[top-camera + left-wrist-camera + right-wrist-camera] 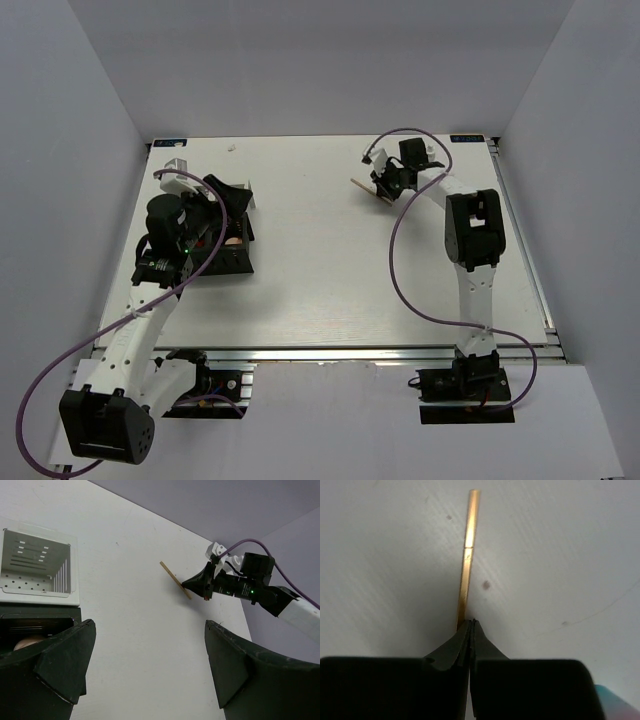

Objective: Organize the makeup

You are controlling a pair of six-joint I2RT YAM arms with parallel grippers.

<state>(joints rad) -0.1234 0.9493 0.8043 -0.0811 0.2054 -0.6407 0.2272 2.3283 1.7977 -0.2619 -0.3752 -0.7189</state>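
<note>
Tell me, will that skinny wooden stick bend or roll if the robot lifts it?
The wooden stick looks straight and thin, so it is probably stiff and very light. It seems flat, so it likely won't roll. The right jaws are shut beside it and don't grip it.

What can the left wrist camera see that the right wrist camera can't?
Only the left wrist camera: a white holey box, a peach disc in the black box, and the open left gripper. Only the right wrist camera: a thin line across the wooden stick. Both: the right gripper shut beside that stick, and the white table.
</note>
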